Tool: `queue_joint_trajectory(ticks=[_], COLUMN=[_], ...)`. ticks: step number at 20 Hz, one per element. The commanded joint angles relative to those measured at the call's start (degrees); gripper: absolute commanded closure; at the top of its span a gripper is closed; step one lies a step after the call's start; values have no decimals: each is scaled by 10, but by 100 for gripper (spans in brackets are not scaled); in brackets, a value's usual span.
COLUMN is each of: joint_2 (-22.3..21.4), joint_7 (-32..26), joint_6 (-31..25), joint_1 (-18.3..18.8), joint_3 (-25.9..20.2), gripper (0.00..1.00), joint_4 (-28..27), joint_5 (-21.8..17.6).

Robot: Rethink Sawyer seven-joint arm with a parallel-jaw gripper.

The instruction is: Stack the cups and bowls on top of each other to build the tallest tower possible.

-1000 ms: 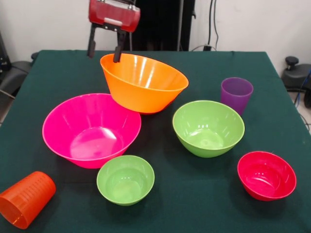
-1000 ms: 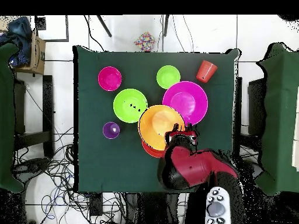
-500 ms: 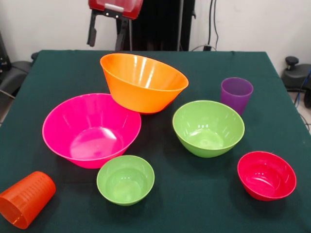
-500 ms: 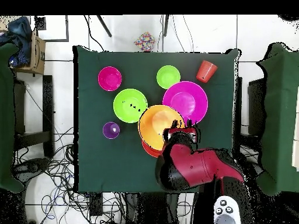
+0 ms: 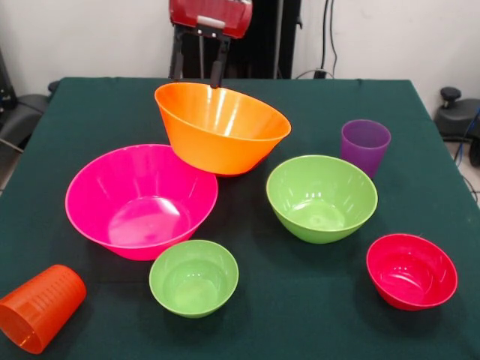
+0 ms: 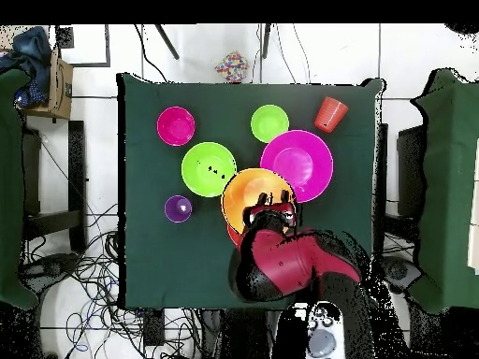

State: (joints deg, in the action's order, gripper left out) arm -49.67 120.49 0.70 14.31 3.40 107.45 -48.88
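place: robotics lab | evidence: cloth-covered table [image 5: 315, 94]; loose cables on tiled floor [image 6: 84, 257]; robot pedestal [image 6: 323, 337]

large bowl [image 5: 141, 199] left of medium bowl [image 5: 322, 197] — small bowl [image 5: 193, 277] in front.

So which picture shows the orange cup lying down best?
The front view. There the orange cup lies tipped on its side at the table's near corner, its open mouth and ribbed wall showing. The overhead view shows the same cup only as a small orange shape near the table's corner, so its tilt is hard to read.
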Motion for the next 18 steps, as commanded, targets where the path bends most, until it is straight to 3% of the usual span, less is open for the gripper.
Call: queue_joint_trajectory(ticks=[1,3,10,18], joint_2=[120,142,149,118], joint_7=[20,13,0,6], joint_6=[77,107,133,98], joint_1=[-75,-87,-82,-57], joint_3=[90,115,125,83], gripper=[0,0,0,0], joint_4=[-62,-69,-61,-51], joint_5=[-26,-13,-18,-43])
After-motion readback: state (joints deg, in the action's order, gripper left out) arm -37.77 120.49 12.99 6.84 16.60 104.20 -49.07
